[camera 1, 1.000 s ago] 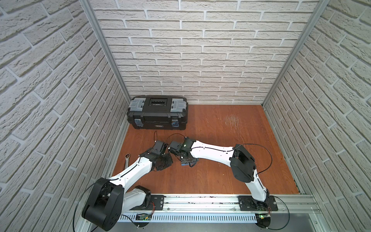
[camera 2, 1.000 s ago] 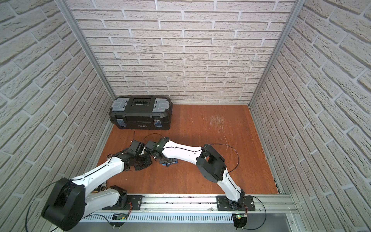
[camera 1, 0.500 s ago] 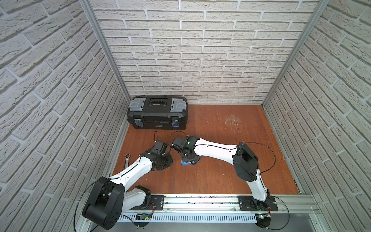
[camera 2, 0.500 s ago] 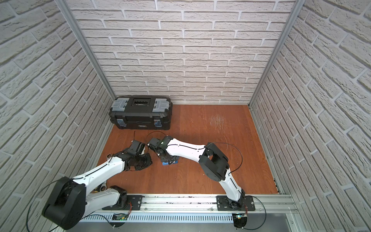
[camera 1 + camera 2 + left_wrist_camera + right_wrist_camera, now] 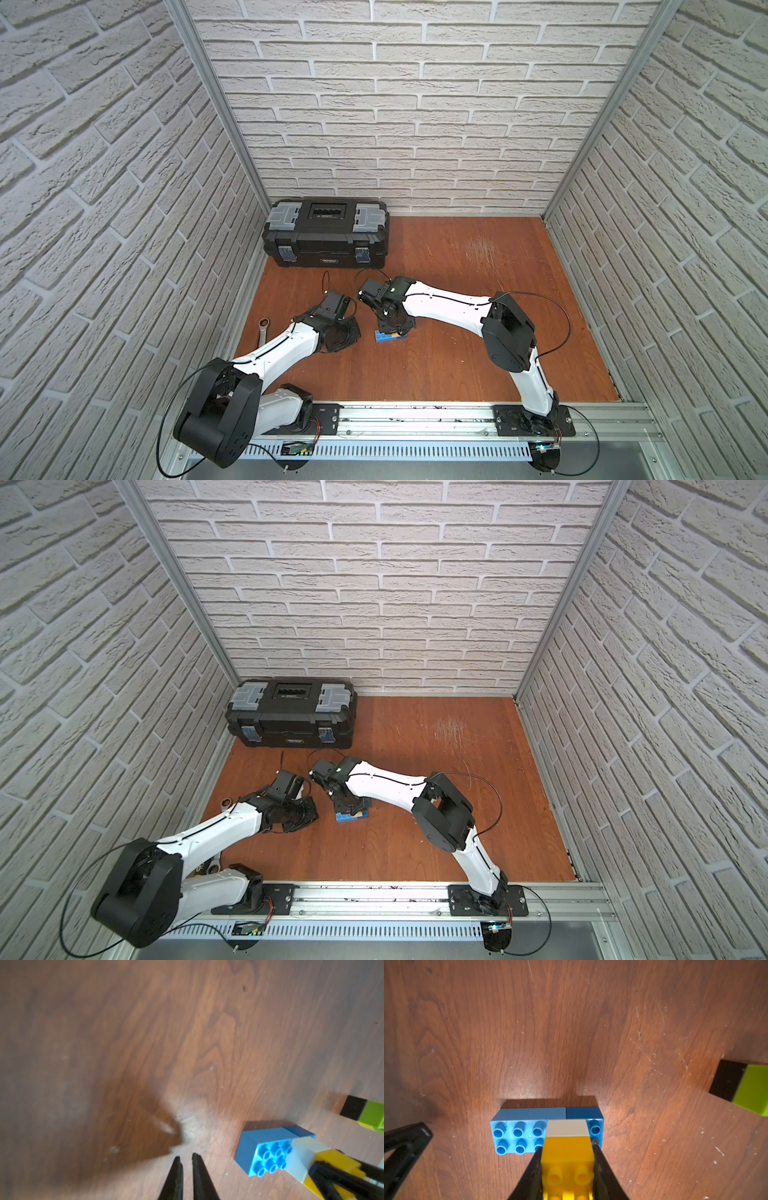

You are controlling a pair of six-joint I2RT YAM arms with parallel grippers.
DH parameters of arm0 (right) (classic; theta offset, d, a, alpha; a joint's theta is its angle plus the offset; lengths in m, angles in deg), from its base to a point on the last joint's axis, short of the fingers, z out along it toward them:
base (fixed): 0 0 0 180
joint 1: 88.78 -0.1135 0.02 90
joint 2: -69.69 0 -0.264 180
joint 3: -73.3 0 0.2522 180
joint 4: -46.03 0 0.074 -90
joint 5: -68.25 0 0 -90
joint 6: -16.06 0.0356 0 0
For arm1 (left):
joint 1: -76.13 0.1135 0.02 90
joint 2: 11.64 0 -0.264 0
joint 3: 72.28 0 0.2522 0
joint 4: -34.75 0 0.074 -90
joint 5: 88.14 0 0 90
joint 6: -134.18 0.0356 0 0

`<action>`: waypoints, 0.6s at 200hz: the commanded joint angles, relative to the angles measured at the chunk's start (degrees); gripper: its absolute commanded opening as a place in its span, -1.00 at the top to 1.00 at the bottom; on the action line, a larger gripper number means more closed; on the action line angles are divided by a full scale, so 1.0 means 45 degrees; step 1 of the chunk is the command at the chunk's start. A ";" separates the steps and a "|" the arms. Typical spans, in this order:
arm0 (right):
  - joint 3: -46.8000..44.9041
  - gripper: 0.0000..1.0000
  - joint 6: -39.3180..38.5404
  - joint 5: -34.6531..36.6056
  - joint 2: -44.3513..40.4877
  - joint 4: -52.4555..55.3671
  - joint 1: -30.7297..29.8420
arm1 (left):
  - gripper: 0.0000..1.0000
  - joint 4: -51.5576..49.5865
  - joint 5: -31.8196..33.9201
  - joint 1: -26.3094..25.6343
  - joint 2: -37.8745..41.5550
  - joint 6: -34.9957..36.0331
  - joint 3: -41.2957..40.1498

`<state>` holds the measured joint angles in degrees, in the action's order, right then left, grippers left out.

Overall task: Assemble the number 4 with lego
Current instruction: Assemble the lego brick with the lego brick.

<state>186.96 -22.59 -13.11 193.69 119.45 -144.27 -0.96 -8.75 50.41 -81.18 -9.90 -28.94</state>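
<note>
Toward the near-left part of the desk [image 5: 457, 365], the left gripper [image 5: 186, 1159] hangs with its fingers almost pressed together and nothing between them, just beside the free end of the light-blue long brick [image 5: 517, 1132]. That bar lies flat, studs up. Its long axis runs roughly along the desk's near edge, and it butts end to end against a dark-blue brick [image 5: 583, 1112]. A white brick [image 5: 566, 1128] bridges their seam. The right gripper [image 5: 567, 1144] pinches the yellow brick [image 5: 566, 1155] stacked on the white one, squeezing along the bar's axis. The part-built number 4 [image 5: 390, 334] thus sits straight below the right fingers, so a downward press looks due next. Farther off, a joined black-and-lime pair [image 5: 739, 1086] lies apart, and I judge it nearer the right arm. A black toolbox [image 5: 326, 232] fills the far-left corner.
</note>
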 commanded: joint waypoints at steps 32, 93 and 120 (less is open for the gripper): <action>-0.1187 0.95 -0.0534 -0.1970 0.4419 0.0623 -0.0125 | 0.73 0.0469 0.0009 -0.0642 -0.0337 -0.0540 0.0326; -0.1924 0.50 -0.0119 -0.0913 0.1401 0.0156 0.0107 | 0.73 0.0450 0.0011 -0.0797 -0.0204 -0.0833 0.0076; -0.1453 0.01 -0.0034 -0.0463 0.0092 0.0595 0.0136 | 0.73 0.0392 -0.0028 -0.0805 -0.0268 -0.0814 0.0187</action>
<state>184.23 -23.33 -13.46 190.67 117.50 -144.00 0.26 -8.75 47.11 -82.84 -13.12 -28.61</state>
